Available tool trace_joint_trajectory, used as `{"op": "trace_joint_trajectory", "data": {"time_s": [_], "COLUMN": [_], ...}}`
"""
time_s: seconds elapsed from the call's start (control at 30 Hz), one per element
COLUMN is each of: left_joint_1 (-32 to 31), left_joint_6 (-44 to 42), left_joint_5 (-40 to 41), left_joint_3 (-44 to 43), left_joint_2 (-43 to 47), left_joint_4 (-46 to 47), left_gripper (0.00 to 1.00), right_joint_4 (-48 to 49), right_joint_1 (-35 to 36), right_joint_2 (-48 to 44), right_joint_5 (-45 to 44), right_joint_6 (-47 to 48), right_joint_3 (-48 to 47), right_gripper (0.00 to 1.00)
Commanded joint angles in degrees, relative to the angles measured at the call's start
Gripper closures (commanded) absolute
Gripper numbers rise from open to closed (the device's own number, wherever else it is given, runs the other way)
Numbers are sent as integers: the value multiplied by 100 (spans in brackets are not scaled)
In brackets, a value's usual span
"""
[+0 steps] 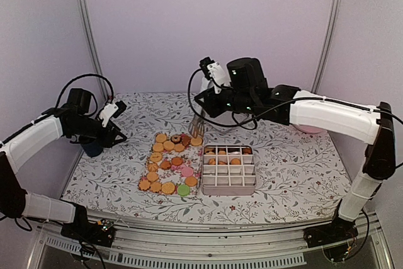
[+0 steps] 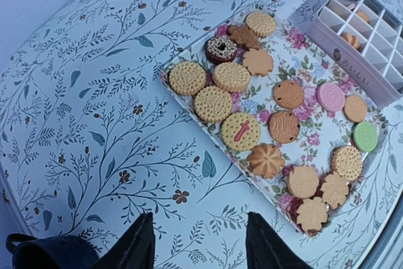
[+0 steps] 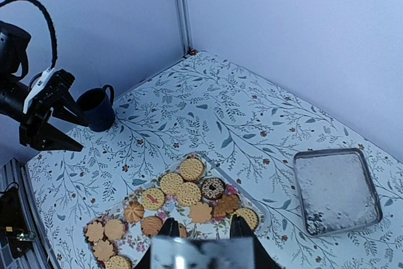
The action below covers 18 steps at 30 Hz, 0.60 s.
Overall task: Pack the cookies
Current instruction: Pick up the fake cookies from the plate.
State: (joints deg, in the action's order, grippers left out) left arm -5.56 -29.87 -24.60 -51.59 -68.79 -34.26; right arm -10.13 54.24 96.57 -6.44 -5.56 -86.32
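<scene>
The cookies [image 1: 169, 162] lie on a flowered tray [image 1: 153, 145] left of centre. They are mostly golden, with a pink, a green and a chocolate one, and also show in the left wrist view [image 2: 277, 124] and the right wrist view [image 3: 179, 190]. Beside them stands a white divided box [image 1: 230, 169] with several cookies in its far cells. My left gripper [image 2: 201, 250] is open and empty over the cloth left of the tray. My right gripper [image 3: 204, 228] is shut on a metal slotted spatula [image 1: 197, 124], held above the tray's far end.
A dark cup [image 1: 93, 148] stands by my left gripper [image 1: 121, 122]. A shallow metal tray [image 3: 337, 190] lies behind the cookies. A pink plate [image 1: 308, 128] sits at the back right, partly behind my right arm. Purple walls enclose the table.
</scene>
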Motion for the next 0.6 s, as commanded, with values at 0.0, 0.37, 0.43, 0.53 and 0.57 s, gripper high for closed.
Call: {"op": "trace_joint_trajectory", "data": {"time_s": [0.0, 0.37, 0.43, 0.53, 0.57], "left_joint_1": [100, 152, 154, 158, 154], "left_joint_6": [27, -29, -28, -24, -27], "left_joint_5": [-19, -72, -85, -97, -91], "left_joint_3": [-175, -158, -167, -176, -176], "left_joint_2": [-20, 11, 3, -2, -5], "left_joint_4": [-148, -197, -195, -195, -195], "left_gripper": [50, 49, 50, 50, 50], "right_joint_4": [213, 422, 446, 473, 481], "right_joint_1": [298, 364, 366, 368, 362], "right_joint_2": [996, 2126, 2198, 2278, 2302], "right_joint_5": [381, 426, 403, 357, 335], "right_joint_6": [84, 161, 161, 167, 174], "right_joint_3": [-785, -1387, -1387, -1387, -1387], "right_gripper": [72, 69, 67, 65, 65]}}
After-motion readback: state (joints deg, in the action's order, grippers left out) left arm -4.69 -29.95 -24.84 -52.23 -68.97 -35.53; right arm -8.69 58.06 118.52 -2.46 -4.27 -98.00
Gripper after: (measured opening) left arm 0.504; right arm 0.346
